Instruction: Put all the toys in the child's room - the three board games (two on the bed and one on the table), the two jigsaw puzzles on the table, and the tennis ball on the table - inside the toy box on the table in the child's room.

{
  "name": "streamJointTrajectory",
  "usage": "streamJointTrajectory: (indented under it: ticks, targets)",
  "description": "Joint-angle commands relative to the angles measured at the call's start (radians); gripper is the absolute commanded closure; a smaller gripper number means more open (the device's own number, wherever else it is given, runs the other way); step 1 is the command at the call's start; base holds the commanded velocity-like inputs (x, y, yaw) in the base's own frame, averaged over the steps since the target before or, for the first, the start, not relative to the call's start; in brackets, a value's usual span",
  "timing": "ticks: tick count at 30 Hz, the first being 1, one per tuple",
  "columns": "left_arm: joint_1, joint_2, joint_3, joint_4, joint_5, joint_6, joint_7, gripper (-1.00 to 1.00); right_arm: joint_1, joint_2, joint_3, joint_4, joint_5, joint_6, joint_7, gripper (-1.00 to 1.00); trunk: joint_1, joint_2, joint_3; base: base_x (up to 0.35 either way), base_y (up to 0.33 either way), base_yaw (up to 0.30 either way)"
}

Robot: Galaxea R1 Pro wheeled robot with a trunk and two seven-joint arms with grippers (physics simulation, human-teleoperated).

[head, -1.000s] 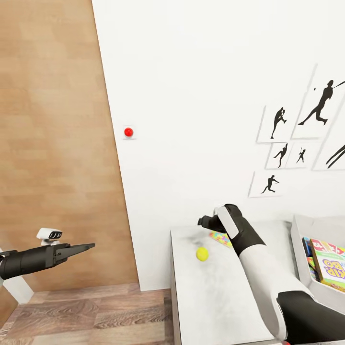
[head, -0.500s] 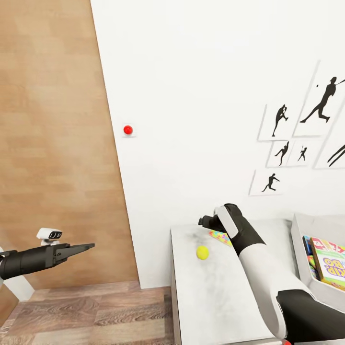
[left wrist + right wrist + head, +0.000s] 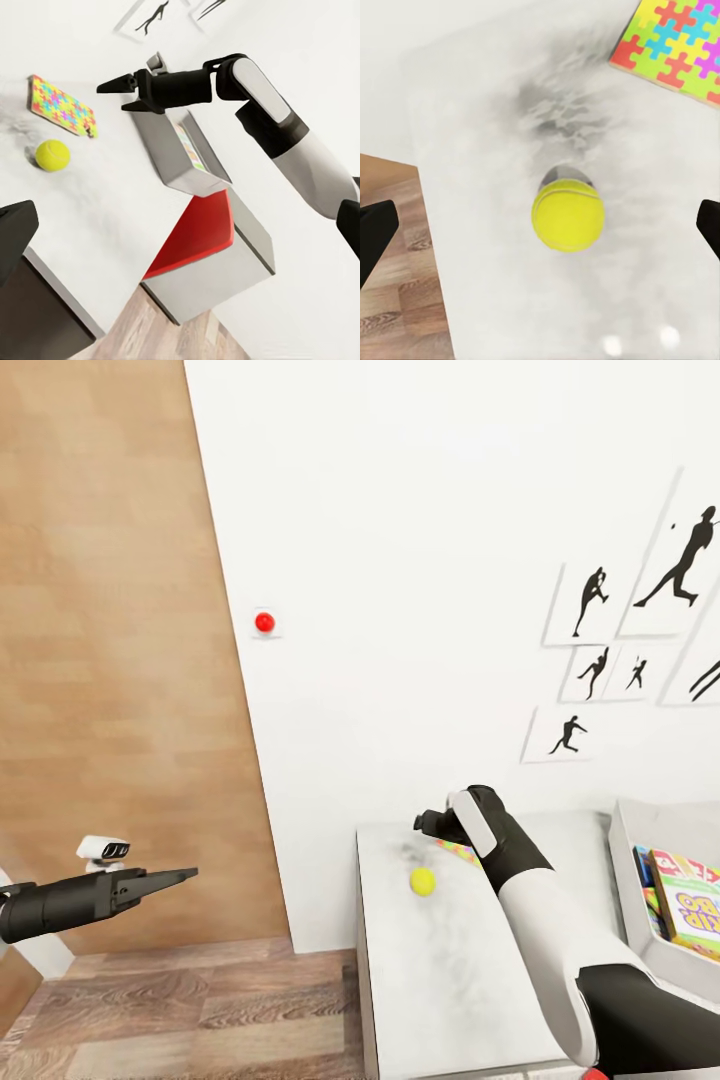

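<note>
Your right gripper point(image 3: 428, 823) hung over the table point(image 3: 450, 980) near the tennis ball point(image 3: 422, 881), a jigsaw puzzle point(image 3: 462, 850) beside it.

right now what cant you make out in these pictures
- Jigsaw puzzle: in the head view the right arm covers most of it. The second puzzle's whereabouts cannot be told.
- Toy box: cut off by the head view's right edge, so its full contents are unknown; a Skip-Bo box shows inside.
- Left gripper: seen side-on, open or shut unclear.
- Tennis ball: fully visible on the table, between the open right gripper's fingertips.
</note>
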Motion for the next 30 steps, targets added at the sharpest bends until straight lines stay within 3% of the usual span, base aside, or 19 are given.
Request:
streamJointTrajectory:
  ticks: [1,30]
  targets:
    - [-0.001,0.000,0.000,0.000,0.000,0.011,-0.004,-1.00,-0.001,0.000,0.003,-0.001,-0.010,0.002,-0.010,-1.00,0.001,-0.002,-0.004,0.000,0.000,0.000]
    - [-0.001,0.001,0.001,0.000,-0.001,0.011,-0.004,-1.00,-0.001,0.001,0.003,-0.004,-0.010,-0.003,-0.010,-1.00,0.001,-0.002,-0.052,0.000,0.000,0.000]
